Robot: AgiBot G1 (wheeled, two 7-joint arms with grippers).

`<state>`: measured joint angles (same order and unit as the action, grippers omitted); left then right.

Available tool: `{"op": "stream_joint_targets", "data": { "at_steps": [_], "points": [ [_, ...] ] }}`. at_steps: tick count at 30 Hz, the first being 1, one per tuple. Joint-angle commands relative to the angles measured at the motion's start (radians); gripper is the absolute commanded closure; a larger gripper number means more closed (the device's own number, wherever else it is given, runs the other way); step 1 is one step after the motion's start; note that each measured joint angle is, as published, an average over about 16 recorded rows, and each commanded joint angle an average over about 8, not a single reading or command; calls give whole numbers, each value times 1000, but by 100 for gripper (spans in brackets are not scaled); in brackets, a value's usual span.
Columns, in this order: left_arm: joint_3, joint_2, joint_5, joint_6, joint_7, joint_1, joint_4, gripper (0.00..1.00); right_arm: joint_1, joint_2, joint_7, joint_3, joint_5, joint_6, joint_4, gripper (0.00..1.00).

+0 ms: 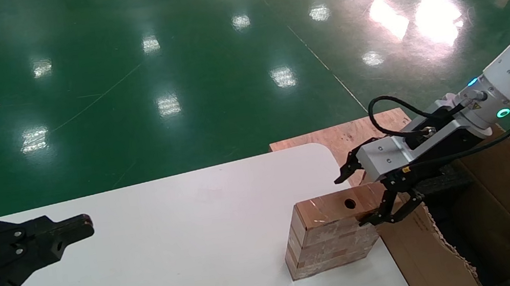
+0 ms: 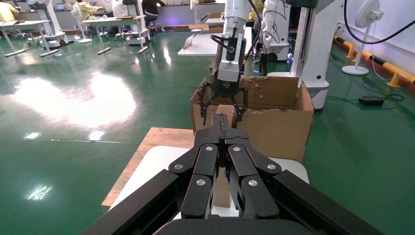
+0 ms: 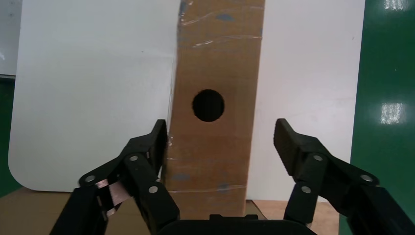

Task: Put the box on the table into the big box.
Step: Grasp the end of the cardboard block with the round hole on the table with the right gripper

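Right gripper [image 1: 374, 192], black two-finger type, jaws spread wide, straddles the top of the small flat brown box [image 1: 329, 239] with banded sides and one round hole; one finger appears to touch its side, hard to confirm. Box stands on edge on the white table [image 1: 176, 252], just beside the big torn-edged corrugated carton [image 1: 504, 199], probably for a short transfer. Left gripper [image 1: 58, 238], fingers pressed together, parked well clear of the box.

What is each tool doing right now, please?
Left tool: shut, holding nothing, above the table.
Right tool: open, its fingers either side of the box, not yet gripping it.
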<state>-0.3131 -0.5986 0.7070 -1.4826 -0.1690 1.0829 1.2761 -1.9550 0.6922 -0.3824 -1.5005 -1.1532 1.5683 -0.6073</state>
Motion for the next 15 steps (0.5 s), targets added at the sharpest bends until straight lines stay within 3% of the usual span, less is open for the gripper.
{"op": "stream_joint_targets", "data": {
  "at_steps": [1, 15],
  "points": [
    [0, 0, 0, 0, 0, 0, 0, 100, 0, 0, 0, 0, 0, 0, 0, 100],
    [0, 0, 0, 0, 0, 0, 0, 100, -10, -3, 8, -12, -1, -3, -11, 100]
  ]
}}
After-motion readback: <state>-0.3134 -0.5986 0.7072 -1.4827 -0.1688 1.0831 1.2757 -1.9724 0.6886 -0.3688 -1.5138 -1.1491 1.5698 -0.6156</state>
